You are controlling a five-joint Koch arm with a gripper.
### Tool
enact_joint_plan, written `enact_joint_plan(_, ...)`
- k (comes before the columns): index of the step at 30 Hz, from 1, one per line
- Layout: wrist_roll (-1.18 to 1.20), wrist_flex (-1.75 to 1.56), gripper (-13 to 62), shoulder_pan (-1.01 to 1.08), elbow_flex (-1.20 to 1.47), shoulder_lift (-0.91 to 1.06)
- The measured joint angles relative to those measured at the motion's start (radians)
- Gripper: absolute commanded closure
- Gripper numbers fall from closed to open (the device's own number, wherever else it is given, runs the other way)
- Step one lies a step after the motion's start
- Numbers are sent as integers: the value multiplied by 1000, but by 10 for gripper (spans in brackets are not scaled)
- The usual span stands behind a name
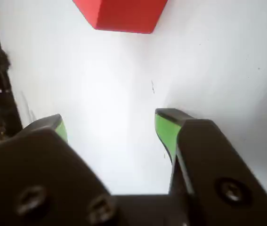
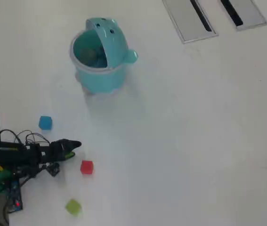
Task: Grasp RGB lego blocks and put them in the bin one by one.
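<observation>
Evidently the claw (image 1: 109,127) is spread wide and empty, its green-padded tips straddling bare white desk (image 2: 194,141) — lined up, I judge, to close on the red block (image 1: 121,14), which lies just ahead of it in the wrist view. From overhead, that block sits just beside the claw tip, the blue block (image 2: 45,123) and the yellow-green block (image 2: 73,206) well apart on either side. All three look like smooth, hard-edged plastic cubes. The bin (image 2: 98,59) — a glossy teal bucket with its lid flipped up — stands farther off, mouth open for dropping.
</observation>
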Motion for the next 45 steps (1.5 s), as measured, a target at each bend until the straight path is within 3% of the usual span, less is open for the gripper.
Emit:
enact_joint_plan(32,2,-8,156,-29,0,0)
enact_joint_plan(45,-163,-318,163,2,2,0)
